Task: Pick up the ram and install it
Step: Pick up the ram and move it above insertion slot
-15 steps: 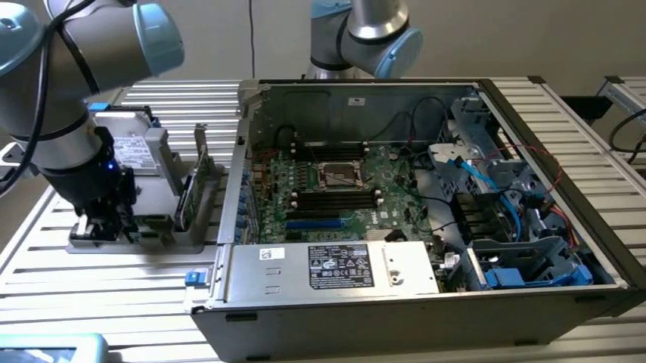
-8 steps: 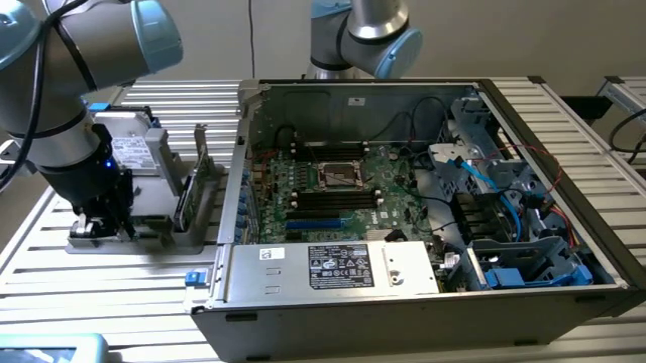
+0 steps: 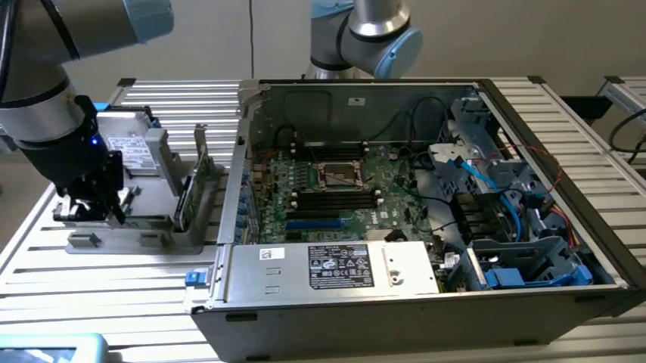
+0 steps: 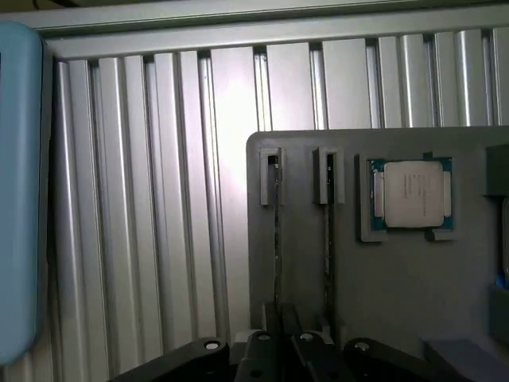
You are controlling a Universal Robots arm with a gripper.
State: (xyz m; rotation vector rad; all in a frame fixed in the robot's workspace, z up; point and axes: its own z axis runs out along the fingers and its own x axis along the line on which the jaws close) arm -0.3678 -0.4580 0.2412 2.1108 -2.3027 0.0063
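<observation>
Desk [image 3: 101, 302] of ribbed metal carries an open computer case [image 3: 404, 302] and, beside it, a grey holder [image 3: 141, 240]. Installation looks barely begun. The gripper [image 4: 285, 338] is narrowed and pinches the ram [image 4: 277, 239], which is on edge just above its holder slot, lifted out.

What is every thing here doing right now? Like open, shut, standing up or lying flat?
computer case, lying on its side, open on top, motherboard showing.
ram, held on edge in the gripper, just above its holder slot.
second ram stick, standing on edge in the next slot.
processor chip, lying flat in its pocket.
holder, resting on the slatted table.
gripper, low over the holder.
</observation>
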